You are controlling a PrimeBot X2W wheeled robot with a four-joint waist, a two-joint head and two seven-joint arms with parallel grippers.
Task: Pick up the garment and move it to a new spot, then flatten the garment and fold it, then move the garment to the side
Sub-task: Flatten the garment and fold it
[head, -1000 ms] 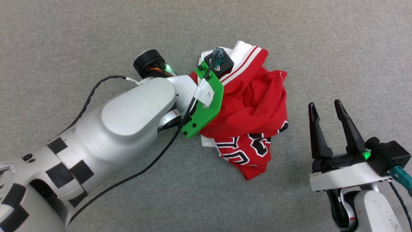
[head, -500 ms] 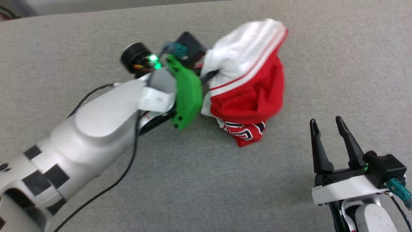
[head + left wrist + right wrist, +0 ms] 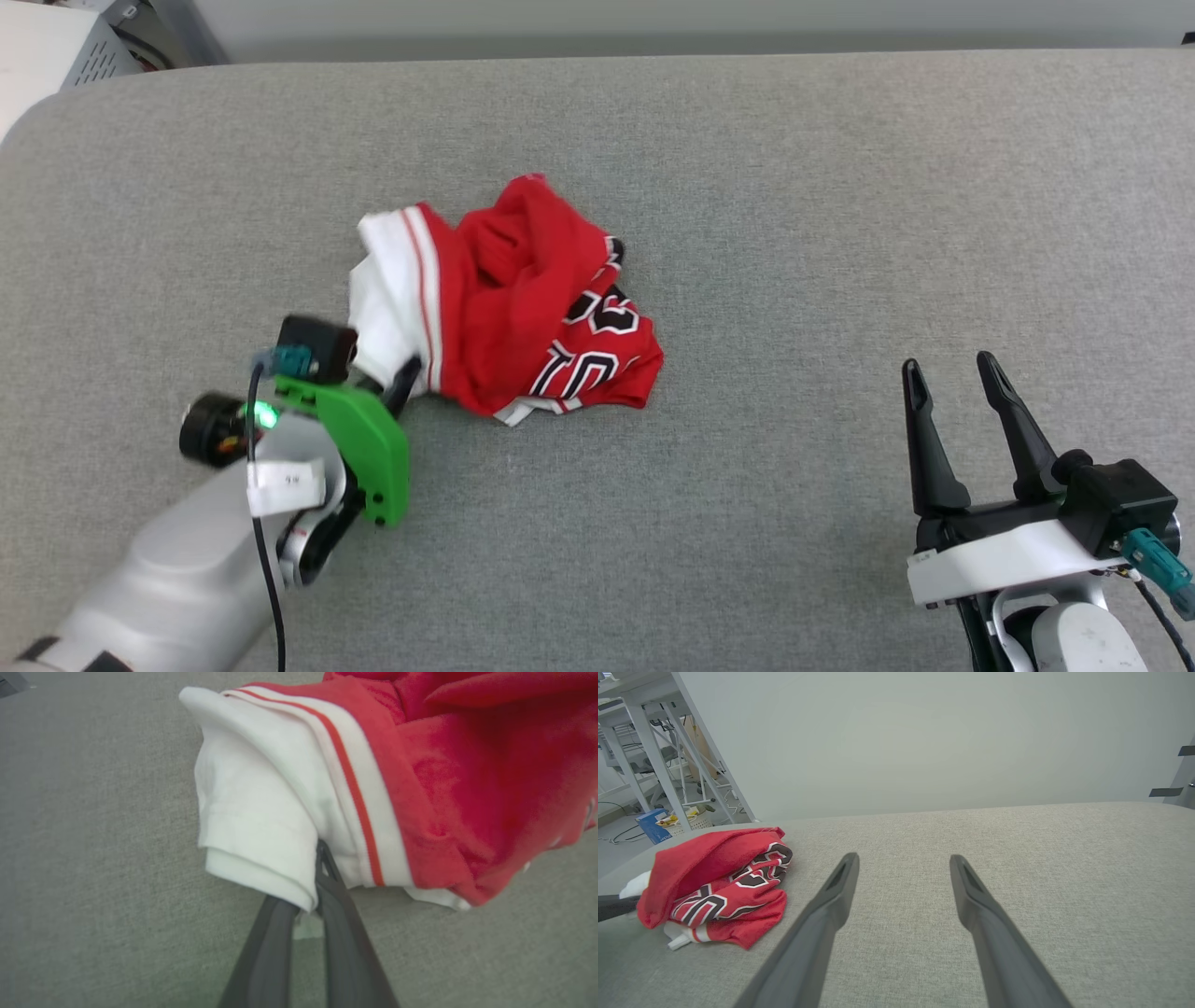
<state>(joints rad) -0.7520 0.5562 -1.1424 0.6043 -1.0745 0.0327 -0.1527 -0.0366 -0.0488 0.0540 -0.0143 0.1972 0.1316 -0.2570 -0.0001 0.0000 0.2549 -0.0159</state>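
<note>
L pincer (image 3: 403, 381) still clamped on white sleeve (image 3: 252, 812) of garment (image 3: 509, 308), airborne half a sec ago, now bunched left of ctr on grey padded surface (image 3: 794, 233); R pincer (image 3: 949, 366) wide, idle nr front-right corner, so relocation prob done, flattening next.

Garment (image 3: 504, 308): soft matt knit cloth, creased. Worktop (image 3: 747, 233): grey woven fabric, coarse, matt. Right end effector (image 3: 948, 366): dark, smooth, semi-matt plastic. Green wrist bracket (image 3: 369, 448): smooth, glossy plastic.
</note>
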